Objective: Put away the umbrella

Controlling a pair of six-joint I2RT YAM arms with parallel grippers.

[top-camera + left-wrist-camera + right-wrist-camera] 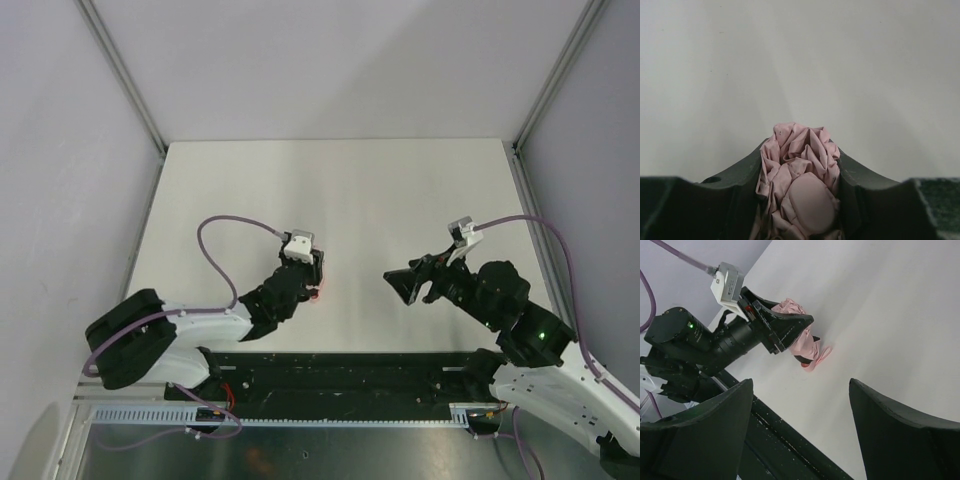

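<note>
Umbrella (pixel 799 165) is folded up, a crumpled bundle of pale pink fabric, and it's caught in the left pincer (pixel 800 145). The two dark fingers (pixel 747 172) press in on the cloth from 9 and 3 o'clock in the left wrist view, clamped tight on it. There's a smooth rounded pink piece (pixel 811 204) low in the bundle (it looks like the handle, though I can't say for certain).

From above, the left arm reaches in from 7 o'clock and the pincer is held nearly level above the white bench (pixel 330 190), a little toward 6 o'clock from the bench's middle. Only a sliver of pink shows there under the fingers.

In the right wrist view, the bundle pokes out above and below the left pincer. Its lower end, with a small pink loop (pixel 823 354), hangs above the bench surface.

Over at 3 o'clock from the umbrella is the right pincer (pixel 800 382). Its jaws stand wide apart with nothing between them, and it faces the bundle, clear of it and not touching. Along the near edge at 6 o'clock runs a black rail (pixel 340 375).
</note>
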